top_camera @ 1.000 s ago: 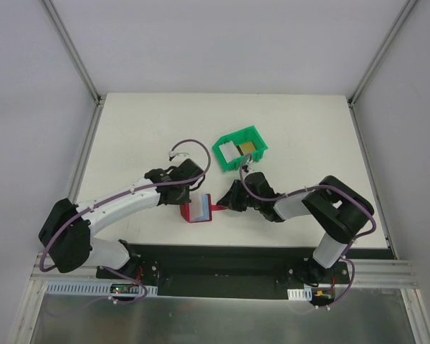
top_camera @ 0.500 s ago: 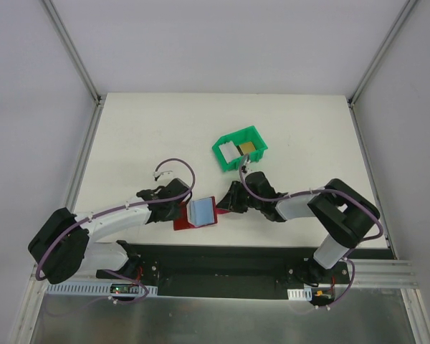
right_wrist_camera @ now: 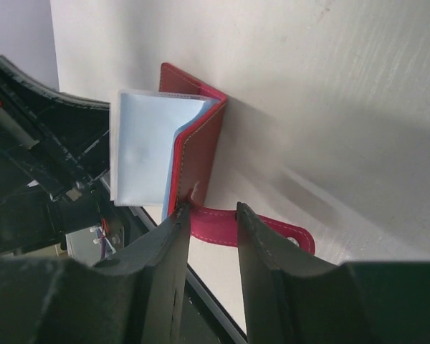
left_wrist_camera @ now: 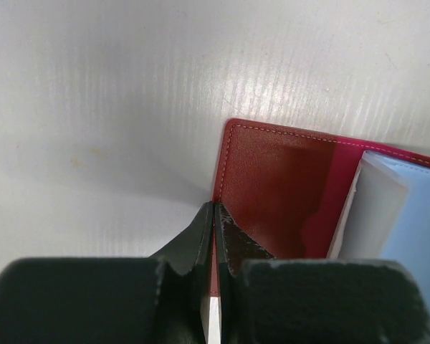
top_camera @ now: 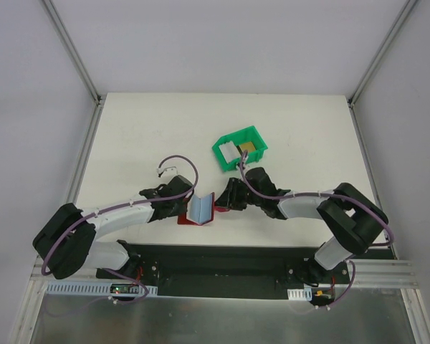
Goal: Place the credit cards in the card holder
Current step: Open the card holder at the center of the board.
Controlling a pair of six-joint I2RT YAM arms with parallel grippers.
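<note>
The dark red card holder [top_camera: 203, 210] stands half open on the table near the front edge, its pale blue-grey pockets [left_wrist_camera: 408, 215] facing up. My left gripper [top_camera: 182, 208] is shut on the left cover's edge [left_wrist_camera: 272, 179]; its tips [left_wrist_camera: 215, 212] meet on the leather. My right gripper [top_camera: 226, 201] is open at the right cover [right_wrist_camera: 199, 150]. Its left fingertip [right_wrist_camera: 178, 218] touches that cover and the snap tab [right_wrist_camera: 272, 231] lies between its jaws. The credit cards, one whitish [top_camera: 230, 150] and one golden [top_camera: 249, 147], lie in the green bin.
The green plastic bin [top_camera: 238, 136] stands just behind the right gripper, mid-table. The table's front edge and the black base rail [top_camera: 222, 258] lie close below the wallet. Both arms curve in from the near corners.
The left gripper came down, already shut, at the wallet's left cover. The wallet spread open, then folded up to half open. The right gripper rose and opened a little wider beside the tab.
</note>
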